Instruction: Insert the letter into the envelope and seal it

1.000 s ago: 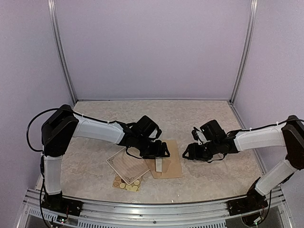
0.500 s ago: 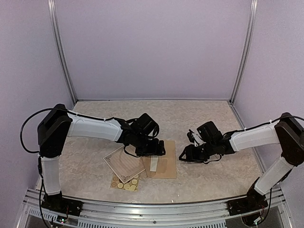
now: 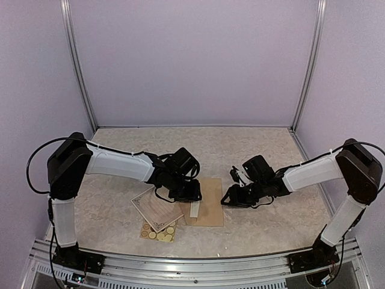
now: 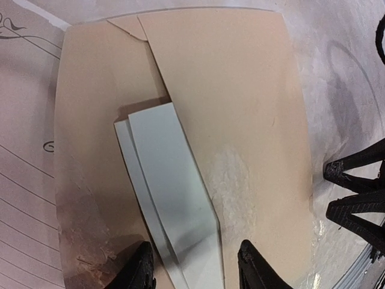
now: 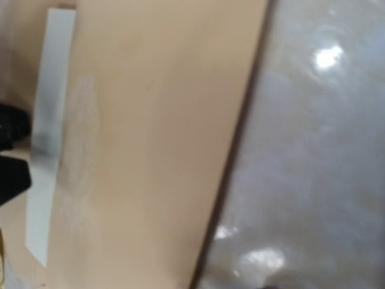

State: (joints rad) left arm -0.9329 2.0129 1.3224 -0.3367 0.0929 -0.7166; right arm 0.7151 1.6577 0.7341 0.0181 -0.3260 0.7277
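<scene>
Lilac walls close off a marbled worktop (image 3: 271, 150) in the top view. Near the middle of its front edge the envelope (image 3: 212, 195) is laid flat, with a white strip (image 3: 195, 209) on its left half. The letter (image 3: 155, 208) is spread face up just to the left, its right edge lapped by the envelope. A sticker sheet (image 3: 159, 232) lies at the letter's front corner. The left hand (image 3: 191, 194) is lowered over the envelope's left side, and the right hand (image 3: 227, 198) is set at its right edge.

In the left wrist view the strip is seen doubled over, running out from the flap's slant; what it is cannot be told. The left fingertips (image 4: 139, 274) are parted, one on each side of the strip's near end, and are not clenched on it. The right hand's fingers (image 4: 352, 211) are narrowly parted just beside the envelope, with nothing between them.

The right wrist view is blurred: envelope, strip, bare worktop and dark gripper tips at the left edge are shown.

The letter is judged light, limp and too wide to go in unfolded. It is best taken by its free left corner. The envelope is judged stiffer but likely to slide unless pinned. Open worktop is left behind and to the right, while the front edge and the stickers crowd the near side.
</scene>
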